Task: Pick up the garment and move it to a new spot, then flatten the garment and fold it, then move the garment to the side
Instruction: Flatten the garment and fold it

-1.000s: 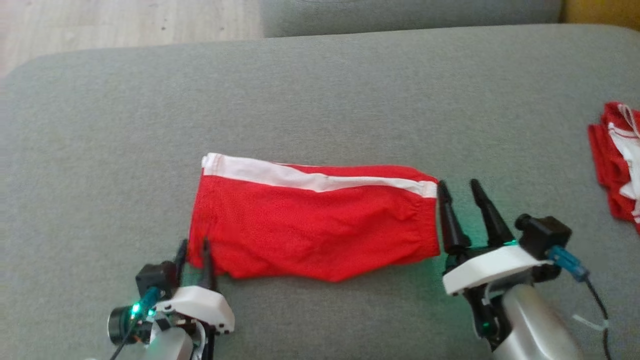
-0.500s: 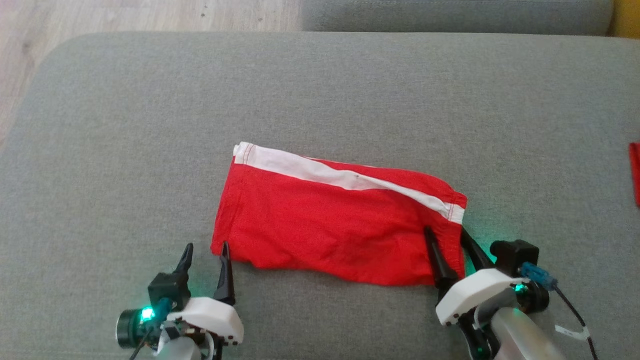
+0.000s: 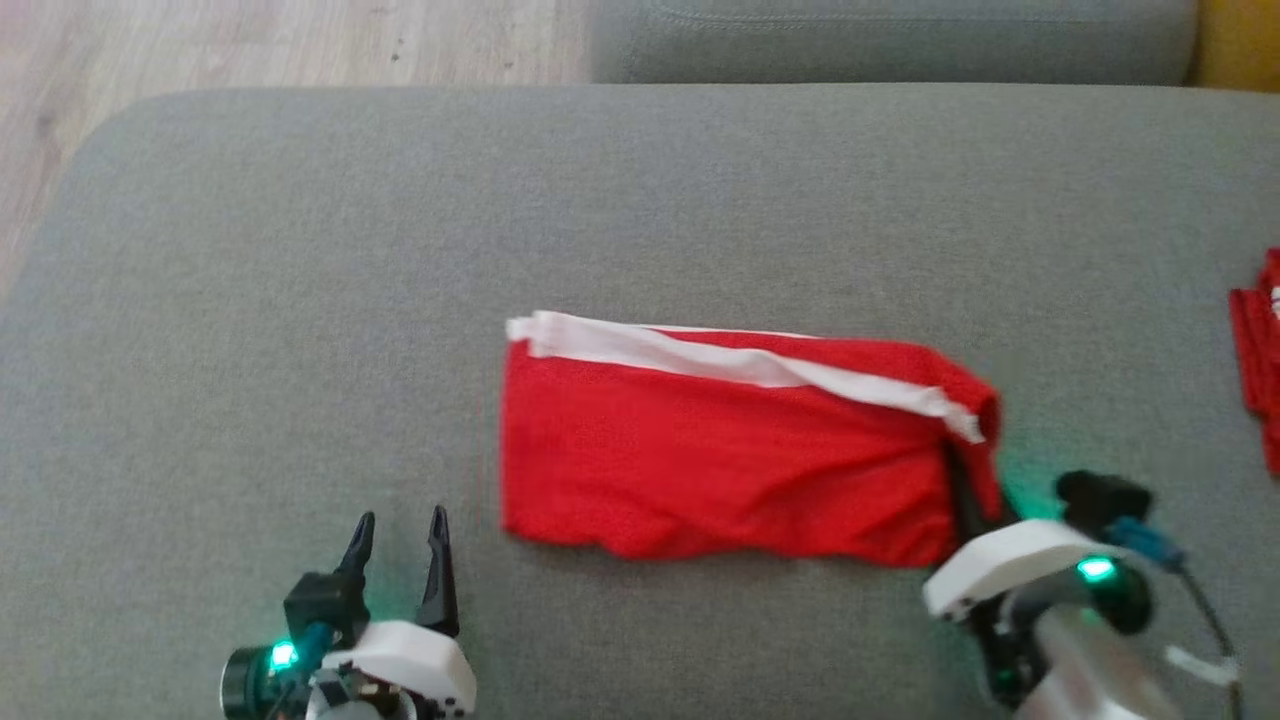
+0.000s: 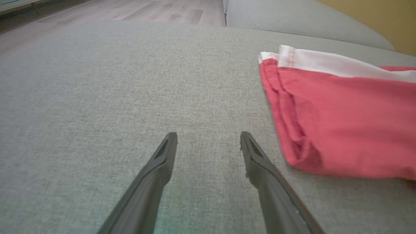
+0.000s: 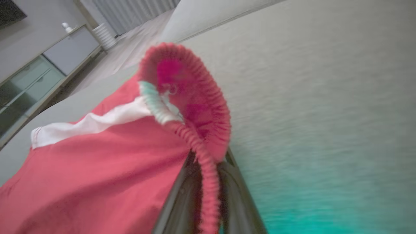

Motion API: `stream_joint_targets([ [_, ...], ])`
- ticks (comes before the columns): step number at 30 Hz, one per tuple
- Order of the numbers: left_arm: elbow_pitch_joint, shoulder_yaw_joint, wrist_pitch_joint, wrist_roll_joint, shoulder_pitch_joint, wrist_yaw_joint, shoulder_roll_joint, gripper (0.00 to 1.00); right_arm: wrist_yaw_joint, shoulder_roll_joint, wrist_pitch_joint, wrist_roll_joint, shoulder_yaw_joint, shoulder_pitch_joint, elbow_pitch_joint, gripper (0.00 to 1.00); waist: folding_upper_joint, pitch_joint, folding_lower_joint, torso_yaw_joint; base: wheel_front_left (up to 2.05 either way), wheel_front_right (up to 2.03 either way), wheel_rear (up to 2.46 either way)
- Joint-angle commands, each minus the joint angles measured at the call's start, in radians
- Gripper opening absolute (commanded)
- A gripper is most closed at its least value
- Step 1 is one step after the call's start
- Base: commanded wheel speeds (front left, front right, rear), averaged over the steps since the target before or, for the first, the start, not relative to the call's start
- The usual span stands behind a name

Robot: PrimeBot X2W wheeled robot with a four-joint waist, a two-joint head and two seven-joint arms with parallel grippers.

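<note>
Pinching garment now, seemingly; right pincer

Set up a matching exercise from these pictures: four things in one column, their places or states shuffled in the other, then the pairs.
1. left gripper
2. right gripper
3. red garment
4. second red cloth

A. at the head view's right edge
B. shut on an elastic edge
C. open over bare grey cushion
D. mid-cushion, white band along far side

Pairs: 1-C, 2-B, 3-D, 4-A

Left gripper wide apart, right gripper tight (on the garment).
</note>
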Motion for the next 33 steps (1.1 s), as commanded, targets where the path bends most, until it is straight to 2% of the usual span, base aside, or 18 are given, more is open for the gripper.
stream_joint_targets([
  [1, -0.028, 0.034, -0.005, 0.012, -0.012, -0.002, 0.003, 1.00, -0.001, -0.022, -0.004, -0.017, -0.014, -0.011, -0.034, 0.00, 0.0000, -0.009, 0.0000, -0.008, 0.00, 0.00, 0.00],
  [4, -0.027, 0.025, -0.005, 0.007, -0.007, -0.010, 0.003, 1.00, -0.001, -0.038, -0.004, -0.045, -0.058, -0.026, -0.069, 0.00, 0.0000, -0.016, 0.0000, -0.013, 0.00, 0.00, 0.00],
  [6, -0.025, 0.011, -0.005, -0.002, -0.003, -0.012, 0.003, 1.00, -0.001, -0.034, -0.004, -0.046, -0.043, -0.041, -0.094, 0.00, 0.0000, -0.020, 0.0000, -0.013, 0.00, 0.00, 0.00],
  [10, -0.020, -0.022, -0.005, -0.021, 0.001, -0.012, 0.003, 1.00, -0.001, -0.017, -0.003, 0.004, 0.037, -0.061, -0.132, 0.00, 0.0000, -0.025, 0.0000, 0.001, 0.00, 0.00, 0.00],
  [13, -0.012, -0.063, -0.005, -0.042, 0.007, -0.010, 0.003, 1.00, -0.001, -0.005, 0.025, 0.094, 0.147, -0.077, -0.190, 0.00, 0.0000, -0.031, 0.0000, 0.029, 0.00, 0.00, 0.00],
  [15, -0.003, -0.100, -0.005, -0.060, 0.011, -0.007, 0.003, 1.00, -0.001, 0.000, 0.056, 0.168, 0.247, -0.088, -0.243, 0.00, 0.0000, -0.035, 0.0000, 0.073, 0.00, 0.00, 0.00],
  [20, 0.008, -0.144, -0.005, -0.071, 0.013, 0.001, 0.003, 1.00, -0.001, 0.002, 0.075, 0.214, 0.338, -0.121, -0.234, 0.00, 0.0000, -0.038, 0.0000, 0.168, 0.00, 0.00, 0.00],
  [21, 0.010, -0.148, -0.005, -0.072, 0.014, 0.003, 0.003, 1.00, -0.001, 0.002, 0.078, 0.222, 0.352, -0.128, -0.219, 0.14, 0.0000, -0.039, 0.0000, 0.185, 0.00, 0.00, 0.00],
  [22, 0.012, -0.151, -0.005, -0.072, 0.014, 0.005, 0.003, 1.00, -0.001, 0.002, 0.074, 0.229, 0.364, -0.135, -0.206, 0.62, 0.0000, -0.040, 0.0000, 0.200, 0.00, 0.00, 0.00],
  [23, 0.012, -0.153, -0.005, -0.071, 0.013, 0.006, 0.003, 1.00, -0.001, 0.002, 0.067, 0.233, 0.378, -0.143, -0.196, 1.00, 0.0000, -0.039, 0.0000, 0.215, 0.00, 0.00, 0.00],
  [28, -0.006, -0.124, -0.005, -0.048, 0.009, 0.021, 0.003, 1.00, -0.001, 0.002, 0.027, 0.291, 0.462, -0.162, -0.201, 1.00, 0.0000, -0.040, 0.0000, 0.229, 0.00, 0.00, 0.00],
  [33, -0.053, -0.070, -0.005, -0.008, 0.001, 0.029, 0.007, 1.00, -0.001, 0.002, -0.001, 0.279, 0.458, -0.161, -0.199, 1.00, 0.0000, -0.044, 0.0000, 0.166, 0.00, 0.00, 0.00],
])
